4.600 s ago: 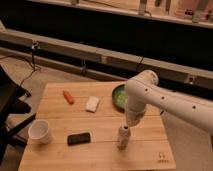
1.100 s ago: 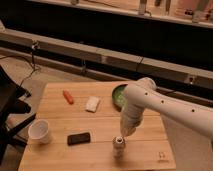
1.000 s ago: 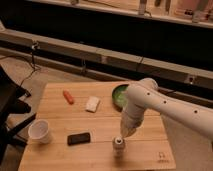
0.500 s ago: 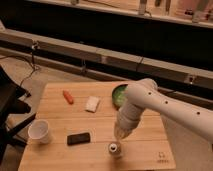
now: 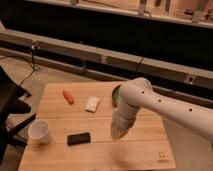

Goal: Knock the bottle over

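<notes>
Carefully now: your gripper [image 5: 120,132] hangs low over the front middle of the table [image 5: 150,150], and you cannot tell whether its jaws are apart or together. The bottle does not show; it is probably hidden at the gripper's tip. Sweep sideways, low and short, away from the dark phone [image 5: 79,138].

Gripper [image 5: 119,133] over table [image 5: 145,150] mid-near, right of phone [image 5: 79,138]. Cup [image 5: 39,132] near left, beside phone. Carrot [image 5: 68,97] far left; packet [image 5: 92,103] to its right; bowl [image 5: 116,94] far, behind arm [image 5: 165,107].
</notes>
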Robot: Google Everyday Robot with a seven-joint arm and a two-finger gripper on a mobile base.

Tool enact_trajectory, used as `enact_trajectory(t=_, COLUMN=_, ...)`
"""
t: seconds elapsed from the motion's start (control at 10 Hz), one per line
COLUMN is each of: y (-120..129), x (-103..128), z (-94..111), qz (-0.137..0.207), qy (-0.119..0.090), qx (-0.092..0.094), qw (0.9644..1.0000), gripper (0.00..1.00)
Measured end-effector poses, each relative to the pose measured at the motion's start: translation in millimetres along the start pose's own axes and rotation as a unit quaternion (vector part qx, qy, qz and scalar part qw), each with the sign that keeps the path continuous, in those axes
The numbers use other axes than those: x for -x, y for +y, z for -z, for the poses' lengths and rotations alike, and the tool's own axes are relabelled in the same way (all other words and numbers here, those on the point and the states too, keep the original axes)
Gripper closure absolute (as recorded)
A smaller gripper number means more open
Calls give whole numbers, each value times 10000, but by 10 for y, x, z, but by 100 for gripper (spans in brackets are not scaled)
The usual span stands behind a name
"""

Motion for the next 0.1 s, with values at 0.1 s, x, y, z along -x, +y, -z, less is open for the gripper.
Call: enact_trajectory(t=0.1, y=-35, x=17, z=-20, qz=72, qy=-59, qx=-15, qw=10000, gripper=100)
